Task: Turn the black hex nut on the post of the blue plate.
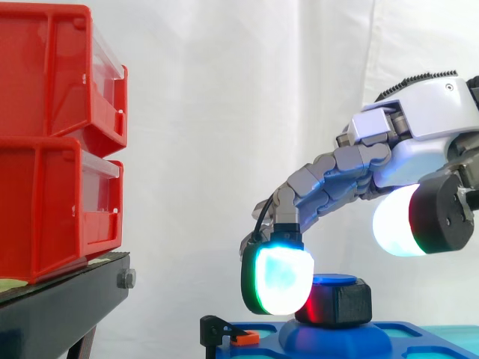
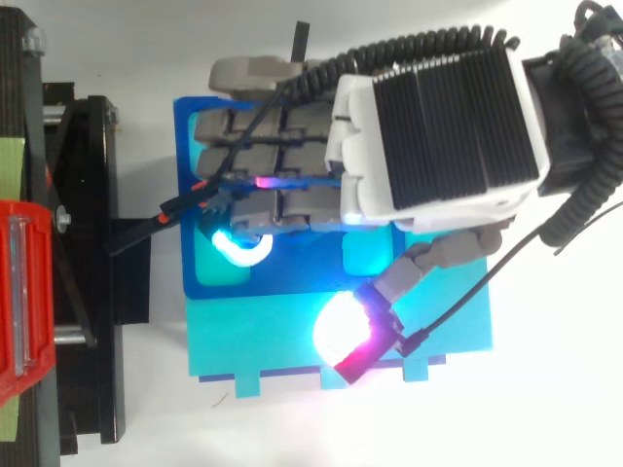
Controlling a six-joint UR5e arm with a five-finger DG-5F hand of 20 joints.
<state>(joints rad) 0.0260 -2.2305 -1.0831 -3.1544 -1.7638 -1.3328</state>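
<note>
Sideways, robot hand [image 1: 419, 123] hovers by black hex nut [image 1: 340, 303]; overhead, blue plate [image 2: 187, 136] beneath.

robot hand [image 2: 433, 126] hangs over the flat blue plastic plate [image 2: 185, 156], covering most of it, with a red plastic bin [image 2: 24, 292] on a black metal stand [image 2: 88, 341] at left.

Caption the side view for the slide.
Robot hand at the black hex nut on the post of the blue plate, red bins stacked at left.
</note>
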